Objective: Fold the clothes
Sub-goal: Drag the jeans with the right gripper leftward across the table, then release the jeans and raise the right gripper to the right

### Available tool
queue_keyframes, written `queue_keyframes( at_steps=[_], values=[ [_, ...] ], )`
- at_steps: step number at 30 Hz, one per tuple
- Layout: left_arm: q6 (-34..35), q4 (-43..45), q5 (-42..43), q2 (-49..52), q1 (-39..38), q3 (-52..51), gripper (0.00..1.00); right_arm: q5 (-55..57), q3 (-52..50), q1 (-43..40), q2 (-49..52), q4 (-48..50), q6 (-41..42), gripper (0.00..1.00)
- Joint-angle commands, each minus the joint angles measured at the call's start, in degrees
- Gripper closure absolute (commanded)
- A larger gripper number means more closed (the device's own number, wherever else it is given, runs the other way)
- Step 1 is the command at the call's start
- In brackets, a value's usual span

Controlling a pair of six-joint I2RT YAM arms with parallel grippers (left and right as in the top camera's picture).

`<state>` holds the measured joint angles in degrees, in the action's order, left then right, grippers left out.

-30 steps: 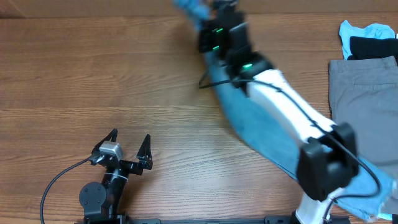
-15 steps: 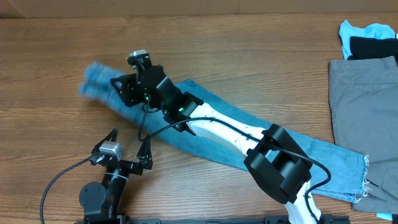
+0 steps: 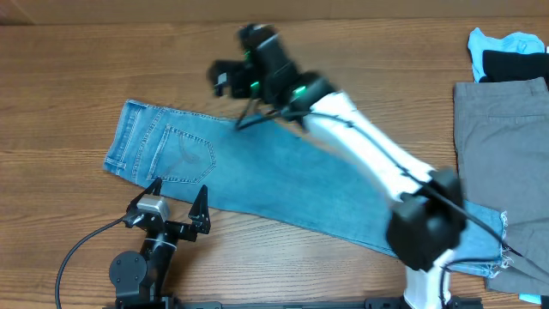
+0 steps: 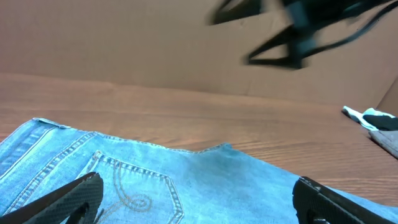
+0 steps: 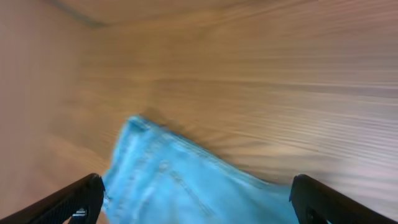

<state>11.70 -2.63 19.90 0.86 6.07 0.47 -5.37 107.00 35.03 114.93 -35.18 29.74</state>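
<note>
The clothes, light blue jeans [image 3: 283, 180], lie flat across the table, waistband [image 3: 120, 142] at the left, stitched back pocket [image 3: 184, 154] beside it, frayed hem [image 3: 497, 257] at the lower right. My right gripper [image 3: 225, 79] hovers open and blurred above the table just beyond the jeans' far edge. In the right wrist view the gripper [image 5: 199, 199] holds nothing, with the jeans [image 5: 174, 186] below it. My left gripper [image 3: 176, 202] stands open at the jeans' near edge. In the left wrist view the gripper [image 4: 199, 199] is over the pocket [image 4: 134, 193].
Grey trousers [image 3: 502, 154] lie at the right edge. A light blue garment [image 3: 515, 41] and a black one [image 3: 515, 64] are piled at the back right. The right arm [image 3: 377, 163] stretches over the jeans' middle.
The right gripper swung the jeans' waist end to the left and let go. The jeans now lie spread flat. The gripper has opened and drawn back to the right. The left arm has not moved.
</note>
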Motion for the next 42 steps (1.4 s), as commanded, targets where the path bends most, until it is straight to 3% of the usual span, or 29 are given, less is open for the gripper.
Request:
queue_keyframes(
  at_steps=[1,10,18,28,38,42],
  values=[
    [0.31,-0.07,0.46,-0.50,-0.26,-0.17,0.00,0.70,3.37,-4.15,-9.88,-6.86,-1.75,0.00],
    [0.31,-0.07,0.46,-0.50,-0.26,-0.17,0.00,1.40,3.30,-11.43,-15.91,-30.38,-2.82,0.00],
    [0.31,-0.07,0.46,-0.50,-0.26,-0.17,0.00,17.55,3.21,-19.15,-15.91,-42.75,3.74,0.00],
    [0.04,-0.07,0.11,-0.44,-0.24,-0.17,0.00,19.26,3.21,-32.02,-15.91,-45.72,3.32,0.00],
    [3.34,0.09,1.99,-0.44,-0.26,-0.17,0.00,19.26,3.21,-32.22,-15.91,-45.75,3.32,0.00],
    [6.34,0.31,7.13,-0.09,-0.37,-0.15,0.00,19.26,3.21,-32.22,-15.91,-45.72,3.32,0.00]
  ],
)
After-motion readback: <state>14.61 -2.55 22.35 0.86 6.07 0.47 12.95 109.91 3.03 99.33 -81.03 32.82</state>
